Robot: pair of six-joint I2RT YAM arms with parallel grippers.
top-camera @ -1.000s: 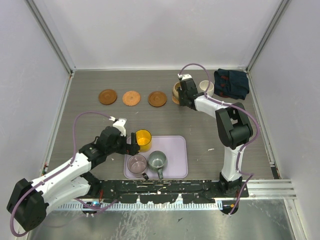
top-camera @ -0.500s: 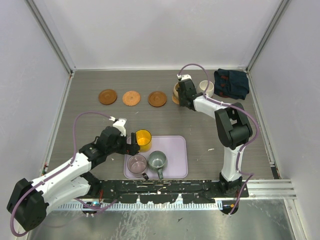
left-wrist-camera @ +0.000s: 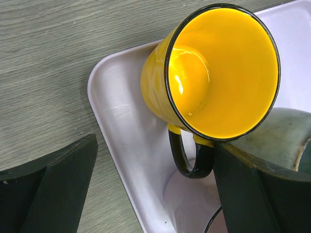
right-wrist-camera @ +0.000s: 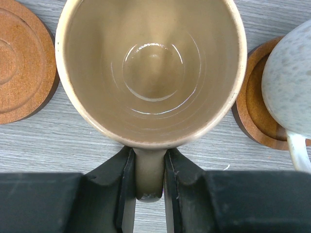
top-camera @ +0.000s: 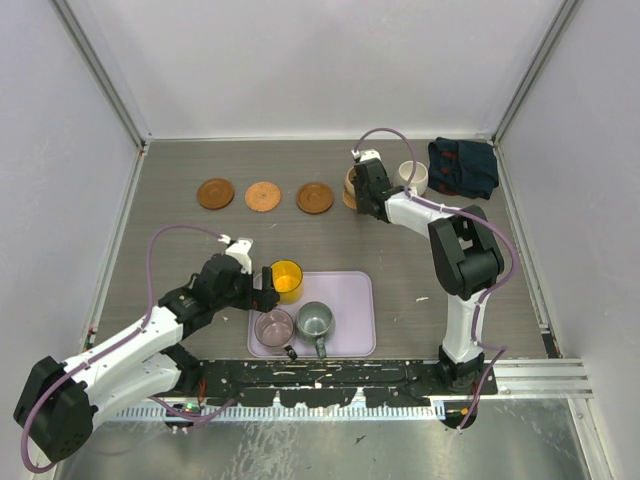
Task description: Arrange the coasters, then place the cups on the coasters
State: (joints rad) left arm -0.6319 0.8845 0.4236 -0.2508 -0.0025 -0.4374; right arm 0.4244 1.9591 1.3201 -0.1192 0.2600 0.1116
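My right gripper [right-wrist-camera: 149, 162] is shut on the handle of the tan cup [right-wrist-camera: 150, 68], which stands upright at the right end of the coaster row [top-camera: 353, 185]. Three coasters [top-camera: 215, 193] [top-camera: 263, 196] [top-camera: 315, 198] lie in a line to its left. The white cup [top-camera: 412, 175] sits on a dark coaster [right-wrist-camera: 255, 114] just to its right. My left gripper [left-wrist-camera: 155, 194] is open beside the yellow cup [left-wrist-camera: 218, 73], whose black handle [left-wrist-camera: 192, 155] hangs between the fingers, close to the right one. The pink cup [top-camera: 273, 327] and grey-green cup [top-camera: 314, 320] stand on the tray.
The lilac tray [top-camera: 350, 300] lies at the near middle of the table, with the yellow cup in its far left corner. A dark navy cloth [top-camera: 463, 167] is bunched at the back right. Grey walls enclose the table on three sides.
My right gripper has barely moved, still holding the tan cup. The left arm and the cups on the tray have not moved.
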